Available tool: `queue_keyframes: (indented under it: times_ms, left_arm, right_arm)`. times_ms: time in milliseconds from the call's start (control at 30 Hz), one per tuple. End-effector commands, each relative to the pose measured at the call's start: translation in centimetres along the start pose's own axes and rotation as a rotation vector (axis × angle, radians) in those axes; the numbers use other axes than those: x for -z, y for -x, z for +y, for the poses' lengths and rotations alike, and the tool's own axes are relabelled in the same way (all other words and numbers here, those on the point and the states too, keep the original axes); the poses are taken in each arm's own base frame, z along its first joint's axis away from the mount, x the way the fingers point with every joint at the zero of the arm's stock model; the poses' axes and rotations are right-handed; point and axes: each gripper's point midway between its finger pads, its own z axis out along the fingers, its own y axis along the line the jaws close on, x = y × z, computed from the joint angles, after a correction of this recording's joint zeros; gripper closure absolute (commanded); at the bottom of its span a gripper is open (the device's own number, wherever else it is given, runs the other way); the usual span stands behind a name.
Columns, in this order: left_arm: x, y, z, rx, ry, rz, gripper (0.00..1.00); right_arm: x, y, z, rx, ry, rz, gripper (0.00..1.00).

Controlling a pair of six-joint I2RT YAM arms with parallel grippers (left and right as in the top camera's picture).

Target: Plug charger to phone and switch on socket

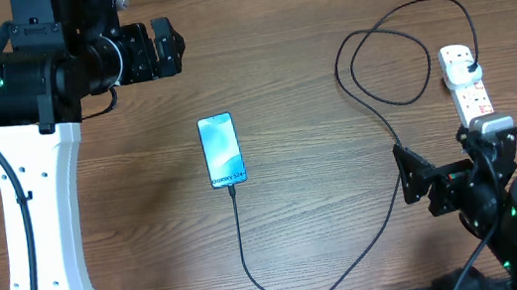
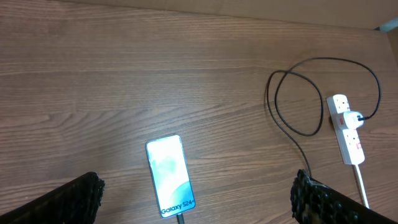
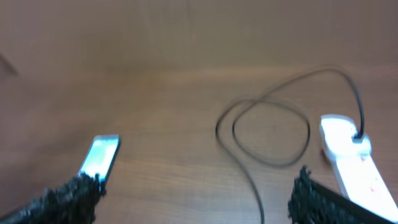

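The left gripper [image 1: 165, 45] hangs with its jaws spread wide and nothing between them. Its black, pebbled pads [image 2: 74, 199] frame the phone [image 2: 170, 176], which lies flat on the table just ahead of them, in the gap. The right gripper [image 1: 420, 187] is likewise parted and empty. In its own blurred view the phone sits ahead by the left finger, and the socket [image 3: 351, 155] lies ahead by the right finger. Only the overhead view shows the charger [image 1: 388, 213] whole. This thin black cable leaves the phone's lettered end, sweeps in a long curve past the right gripper, coils into a loose loop beyond it and ends at an outlet on the socket. The left wrist view alone shows the "Galaxy S24" lettering clearly. There are small red marks on the strip; I cannot tell how the switches are set. The phone is a slim, glossy rectangle with a pale blue screen. The socket is a long white plastic bar, and the table [image 1: 302, 19] is brown wood grain.
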Motion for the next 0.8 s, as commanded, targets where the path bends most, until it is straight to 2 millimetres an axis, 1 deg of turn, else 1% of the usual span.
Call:
queue_keyframes:
  times_ms: [0, 133, 300, 533, 633, 767]
  left_arm:
    - [0.4, 0.2, -0.3, -0.016, -0.011, -0.013, 0.00]
    - [0.4, 0.2, -0.3, -0.016, -0.011, -0.013, 0.00]
    - [0.4, 0.2, -0.3, -0.016, -0.011, -0.013, 0.00]
    - [0.4, 0.2, -0.3, -0.016, -0.011, -0.013, 0.00]
    - [0.4, 0.2, -0.3, -0.016, -0.011, -0.013, 0.00]
    - [0.4, 0.2, -0.3, -0.017, -0.011, -0.013, 0.00]
  right_arm:
    - [-0.7, -0.7, -0.6, -0.001, -0.006, -0.091, 0.00]
    - [-1.4, -1.3, -0.5, 0.004, 0.022, -0.207, 0.00]
    - [-2.1, -2.1, -0.6, 0.009, 0.040, -0.305, 0.00]
    - [-2.2, -2.5, -0.5, 0.017, 0.069, -0.455, 0.00]
    - [-2.2, -2.8, -0.5, 0.020, 0.077, -0.494, 0.00]
    - [-2.9, -3.8, -0.5, 0.023, 0.091, -0.511, 0.00]
